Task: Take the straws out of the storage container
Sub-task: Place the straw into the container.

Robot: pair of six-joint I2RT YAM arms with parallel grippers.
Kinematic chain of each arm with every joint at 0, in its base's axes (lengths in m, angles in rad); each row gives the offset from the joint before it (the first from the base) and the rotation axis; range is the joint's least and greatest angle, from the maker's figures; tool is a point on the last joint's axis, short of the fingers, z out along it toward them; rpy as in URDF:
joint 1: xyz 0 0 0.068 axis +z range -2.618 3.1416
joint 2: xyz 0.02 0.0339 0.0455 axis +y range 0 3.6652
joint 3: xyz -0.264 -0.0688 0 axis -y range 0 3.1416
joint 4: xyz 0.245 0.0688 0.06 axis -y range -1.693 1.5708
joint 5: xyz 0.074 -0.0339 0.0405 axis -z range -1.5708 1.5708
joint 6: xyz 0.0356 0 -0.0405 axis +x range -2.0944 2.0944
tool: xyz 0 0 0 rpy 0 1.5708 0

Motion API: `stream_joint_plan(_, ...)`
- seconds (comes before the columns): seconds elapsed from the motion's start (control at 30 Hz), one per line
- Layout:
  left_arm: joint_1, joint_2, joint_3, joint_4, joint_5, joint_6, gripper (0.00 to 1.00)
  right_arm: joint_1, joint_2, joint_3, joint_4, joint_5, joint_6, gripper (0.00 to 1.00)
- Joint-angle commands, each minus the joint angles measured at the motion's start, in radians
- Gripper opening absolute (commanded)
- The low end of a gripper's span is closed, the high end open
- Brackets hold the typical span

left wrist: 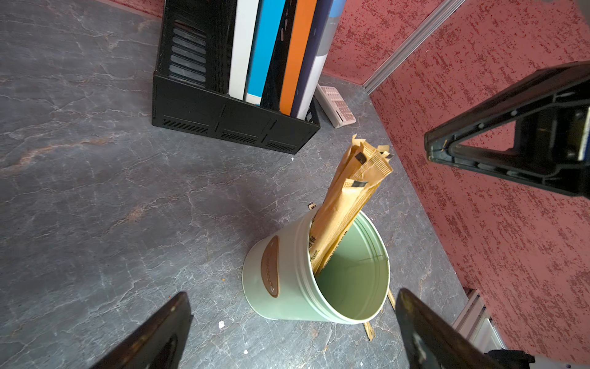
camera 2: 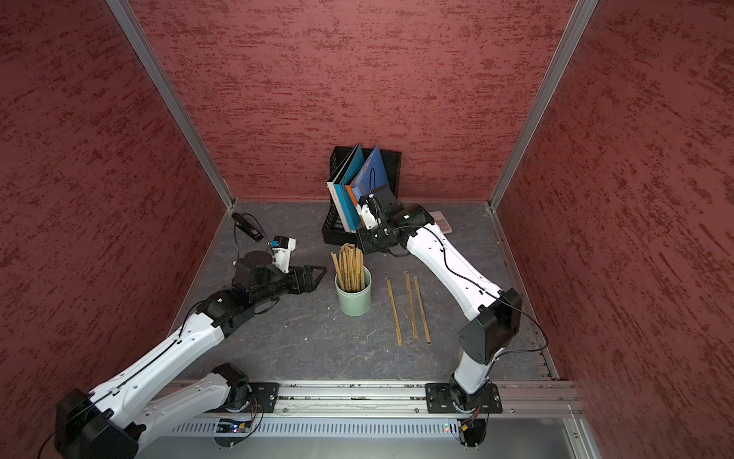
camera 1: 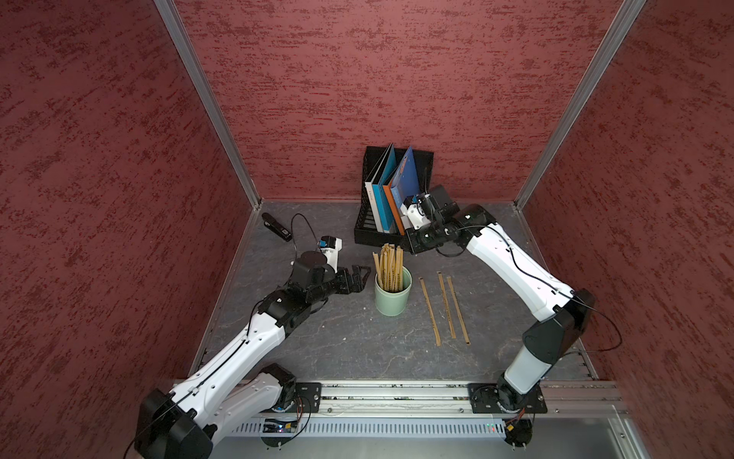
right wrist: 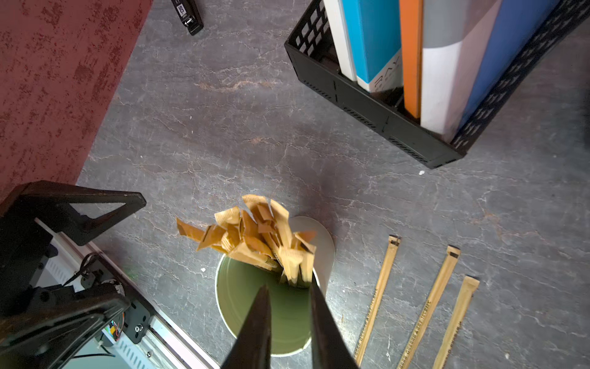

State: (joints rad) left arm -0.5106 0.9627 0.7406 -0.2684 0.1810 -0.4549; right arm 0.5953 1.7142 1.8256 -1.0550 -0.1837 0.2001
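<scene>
The storage container, a mint-green cup point(camera 1: 391, 300) point(camera 2: 353, 300) point(left wrist: 287, 287) point(right wrist: 242, 303), stands upright mid-table. A bundle of tan paper-wrapped straws point(camera 1: 391, 266) point(camera 2: 349, 264) point(left wrist: 348, 198) point(right wrist: 255, 236) leans in it against one side. Three more straws point(camera 1: 447, 306) point(camera 2: 411, 306) point(right wrist: 427, 306) lie side by side on the table to its right. My right gripper point(camera 1: 409, 246) point(right wrist: 287, 286) hangs above the cup by the straw tops, its jaws a little apart, holding nothing. My left gripper point(camera 1: 363, 278) point(camera 2: 321, 274) point(left wrist: 292, 295) is wide open just left of the cup, not touching it.
A black mesh file holder point(camera 1: 381, 234) point(left wrist: 223, 121) point(right wrist: 367, 105) with coloured folders stands right behind the cup, under the right wrist. A black stapler point(camera 1: 276, 226) point(right wrist: 188, 16) lies at the back left. A pale calculator point(camera 2: 441, 220) point(left wrist: 335, 105) sits to the right of the holder.
</scene>
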Motion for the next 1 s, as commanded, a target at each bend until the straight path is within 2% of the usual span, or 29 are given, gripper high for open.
stream_joint_plan(0.0, 0.004, 0.005, 0.015, 0.0, -0.006, 0.013, 1.0, 0.006, -0.026, -0.009, 0.037, -0.003, 0.004, 0.25)
stream_joint_plan(0.23, 0.004, 0.003, 0.011, 0.005, -0.002, 0.01, 1.0, 0.017, -0.082, -0.073, 0.04, -0.007, 0.031, 0.26)
stream_joint_plan(0.4, 0.004, 0.003, 0.011, 0.005, 0.002, 0.009, 1.0, 0.021, -0.101, -0.169, 0.078, 0.033, 0.045, 0.22)
stream_joint_plan(0.97, 0.003, -0.001, 0.008, -0.012, -0.009, 0.018, 1.0, 0.021, -0.001, -0.204, 0.121, 0.023, 0.032, 0.2)
